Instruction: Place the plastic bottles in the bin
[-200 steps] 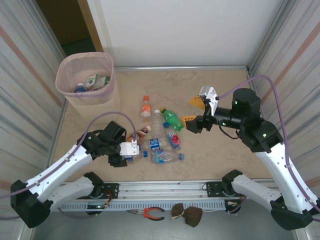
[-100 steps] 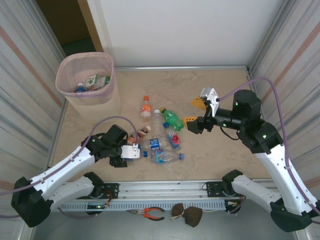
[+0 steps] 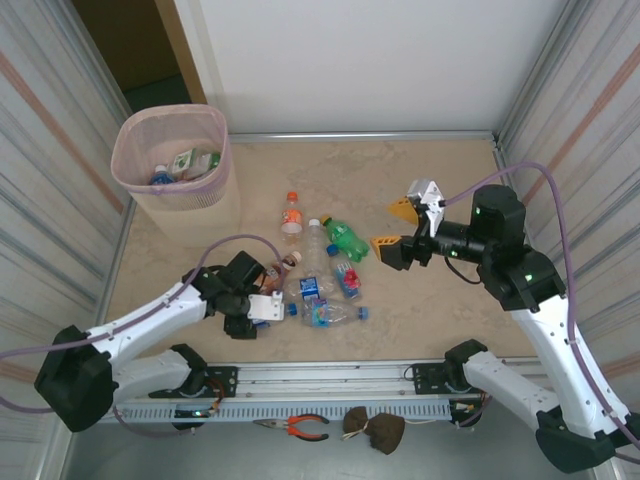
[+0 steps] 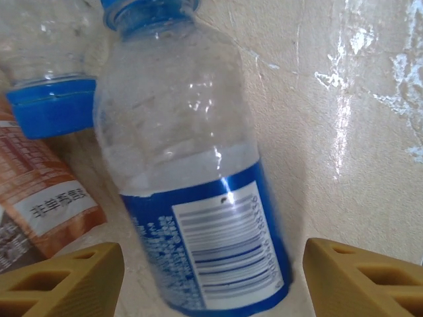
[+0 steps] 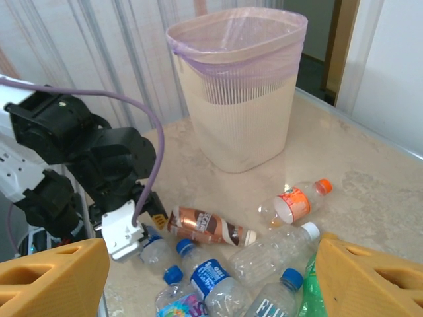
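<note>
The clear plastic bottle with blue label and cap (image 4: 192, 165) lies on the beige desk (image 4: 350, 132) inside the spread left tool (image 4: 215, 254), base nearest, long axis running straight ahead.

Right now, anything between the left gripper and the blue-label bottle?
Nothing visible. The left gripper straddles the blue-label bottle, jaws open. A brown-label bottle and a blue cap crowd one side of it; bare table on the other.
</note>
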Controlling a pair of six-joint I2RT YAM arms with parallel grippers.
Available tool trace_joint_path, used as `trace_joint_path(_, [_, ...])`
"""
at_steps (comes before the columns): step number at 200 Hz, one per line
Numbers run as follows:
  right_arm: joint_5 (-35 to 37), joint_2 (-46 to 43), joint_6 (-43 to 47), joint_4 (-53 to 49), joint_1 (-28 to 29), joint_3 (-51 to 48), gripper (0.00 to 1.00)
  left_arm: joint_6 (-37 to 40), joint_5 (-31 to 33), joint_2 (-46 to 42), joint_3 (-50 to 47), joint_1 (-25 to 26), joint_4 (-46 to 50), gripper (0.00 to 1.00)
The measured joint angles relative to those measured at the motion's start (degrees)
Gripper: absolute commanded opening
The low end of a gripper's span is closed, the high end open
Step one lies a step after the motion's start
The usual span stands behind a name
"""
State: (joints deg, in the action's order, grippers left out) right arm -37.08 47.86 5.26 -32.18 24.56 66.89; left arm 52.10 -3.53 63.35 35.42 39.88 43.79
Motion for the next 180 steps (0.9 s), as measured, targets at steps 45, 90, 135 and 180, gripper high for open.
trace_joint_path(45, [-1.38, -1.51, 0.24, 0.85, -1.27, -1.64, 0.81, -0.02, 0.0, 5.09, 0.0, 0.0, -0.72, 0.72])
trace_joint_path(90, [-3.28, -1.95, 1.27, 0.9, -3.32, -2.56, 0.81, -0.04, 0.0, 9.07, 0.0, 0.0, -1.33, 0.67])
trace_joint_path(135, [-4.33, -2.93, 1.51, 1.07, -4.46, -3.39, 0.81, -0.44, 0.07, 10.05, 0.02, 0.0, -1.7, 0.57])
trace_joint_path(180, [-4.94, -3.34, 1.51, 1.07, -4.72, -3.43, 0.81, -0.44, 0.28, 8.22, 0.02, 0.0, -1.66, 0.51])
